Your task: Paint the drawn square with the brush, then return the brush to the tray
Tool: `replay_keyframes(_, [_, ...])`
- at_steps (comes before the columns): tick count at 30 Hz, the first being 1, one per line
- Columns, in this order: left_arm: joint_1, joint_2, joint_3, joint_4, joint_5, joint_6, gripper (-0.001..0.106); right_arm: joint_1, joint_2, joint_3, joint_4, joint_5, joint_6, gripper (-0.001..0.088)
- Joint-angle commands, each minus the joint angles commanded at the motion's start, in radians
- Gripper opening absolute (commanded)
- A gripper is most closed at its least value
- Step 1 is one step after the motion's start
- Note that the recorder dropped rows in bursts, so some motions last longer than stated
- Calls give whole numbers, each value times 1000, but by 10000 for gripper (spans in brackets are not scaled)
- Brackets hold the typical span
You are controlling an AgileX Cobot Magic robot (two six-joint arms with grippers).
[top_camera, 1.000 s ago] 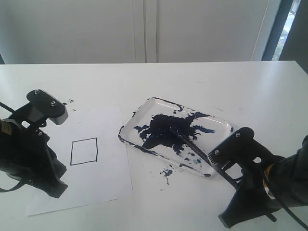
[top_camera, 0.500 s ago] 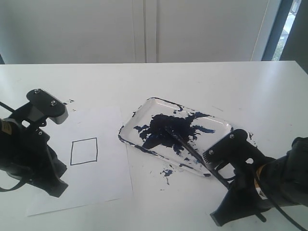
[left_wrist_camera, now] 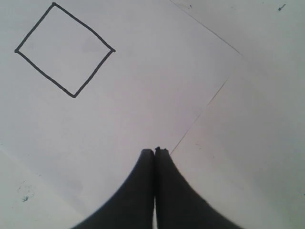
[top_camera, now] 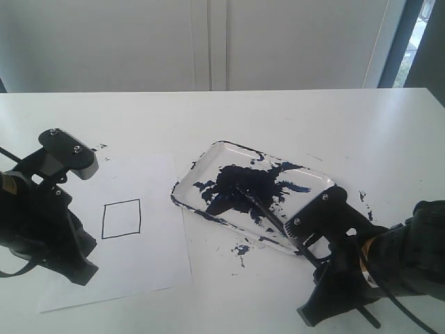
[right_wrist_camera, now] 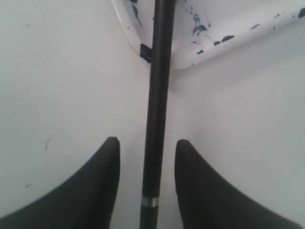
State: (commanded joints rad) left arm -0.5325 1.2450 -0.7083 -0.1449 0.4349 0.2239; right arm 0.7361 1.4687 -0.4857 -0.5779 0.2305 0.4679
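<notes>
The drawn square (top_camera: 122,219) is an empty black outline on the white paper sheet (top_camera: 156,257); the left wrist view shows the square (left_wrist_camera: 64,50) too. The brush (top_camera: 268,212) lies with its dark tip in the tray (top_camera: 316,179), its handle crossing the near rim. My right gripper (right_wrist_camera: 146,140) is open, one finger on each side of the brush (right_wrist_camera: 157,95) handle just ahead of its light band, with a gap on both sides. My left gripper (left_wrist_camera: 154,150) is shut and empty above the paper's edge.
Blue-black paint covers the tray's middle (top_camera: 243,184), and splatters lie on the table (top_camera: 242,249) in front of the rim. The left arm (top_camera: 42,223) stands over the paper's left side. The tray corner (right_wrist_camera: 224,24) shows in the right wrist view.
The right arm has moved left. The brush has shifted slightly left with it. The left arm has not moved.
</notes>
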Motion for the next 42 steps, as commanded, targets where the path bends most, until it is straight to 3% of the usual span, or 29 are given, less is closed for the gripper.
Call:
replay_keyframes(8, [0, 0, 0, 0, 5, 3, 0, 0, -14, 77, 0, -157, 26, 364])
replay_keyframes(21, [0, 0, 0, 0, 5, 3, 0, 0, -21, 90, -2, -117, 58, 350])
replay_keyframes(30, [0, 0, 0, 0, 5, 3, 0, 0, -21, 90, -2, -98, 58, 206])
replay_keyframes(36, [0, 0, 0, 0, 5, 3, 0, 0, -21, 90, -2, -81, 58, 0])
replay_keyframes(42, [0, 0, 0, 0, 1, 3, 0, 0, -69, 42, 4, 70, 71, 0])
